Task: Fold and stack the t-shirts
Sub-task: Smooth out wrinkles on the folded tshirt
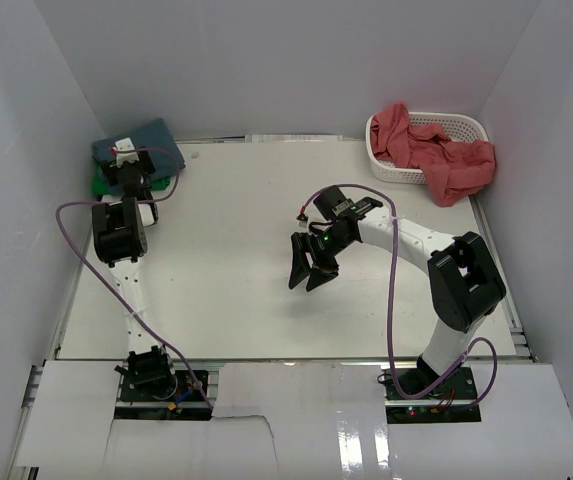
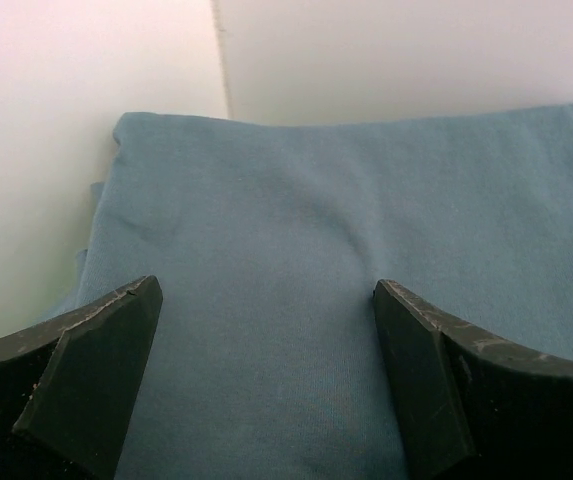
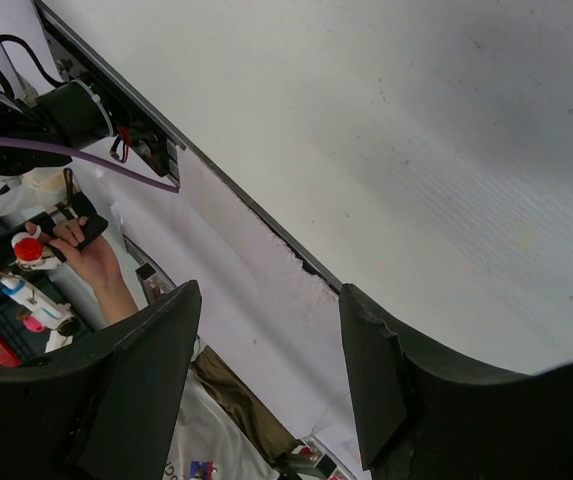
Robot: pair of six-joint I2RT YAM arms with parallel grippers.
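Observation:
A folded slate blue t-shirt [image 1: 156,138] lies in the far left corner on top of a bright green t-shirt [image 1: 100,185], of which only the edges show. My left gripper [image 1: 126,158] hovers just over the blue shirt. In the left wrist view it [image 2: 266,370] is open and empty, and the blue cloth [image 2: 346,220] spreads flat between its fingers. Salmon red t-shirts [image 1: 446,158] lie crumpled in and over the basket. My right gripper [image 1: 308,276] is open and empty above the middle of the table; in the right wrist view it [image 3: 266,385] frames the table's near edge.
A white perforated basket [image 1: 466,124] stands at the back right corner. White walls close in the table at left, back and right. The table's near edge [image 3: 266,225] and a person's hand [image 3: 91,262] beyond it show in the right wrist view.

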